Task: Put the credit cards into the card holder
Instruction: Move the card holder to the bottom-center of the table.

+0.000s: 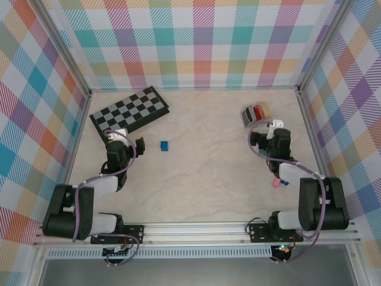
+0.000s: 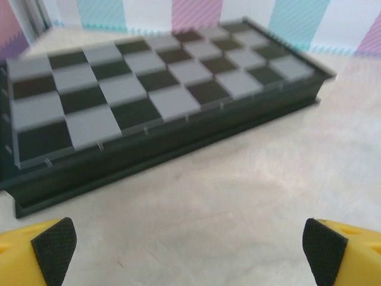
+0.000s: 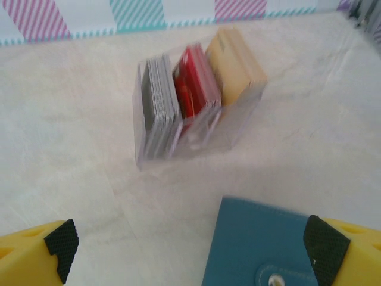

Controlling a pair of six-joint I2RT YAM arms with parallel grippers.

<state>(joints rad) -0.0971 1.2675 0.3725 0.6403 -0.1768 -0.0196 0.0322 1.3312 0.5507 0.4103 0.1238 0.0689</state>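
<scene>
Leftmost, my left gripper (image 2: 189, 253) hung with its jaws spread wide and nothing between them. It faced the chessboard (image 2: 155, 95), and no card lay there, so that side was best left idle. Toward the middle sat a blue cube (image 1: 164, 145), no concern of mine. Further right, my right gripper (image 3: 190, 250) was likewise spread and empty, with the wallet (image 3: 262, 244) just ahead of it and the holder (image 3: 199, 136) just beyond that. The holder already had a grey stack (image 3: 159, 98), red cards (image 3: 193, 89) and a tan card (image 3: 235, 65) standing upright in it. From above, what I took for a pink card (image 1: 276, 182) lay flat, well back from the holder, toward the near edge. I judged that fetching it was the step in hand. Since a flat card is thin, I would lower the fingers squarely across its narrow width, pinch the edges and lift it level, then tip it upright before feeding a free slot.
</scene>
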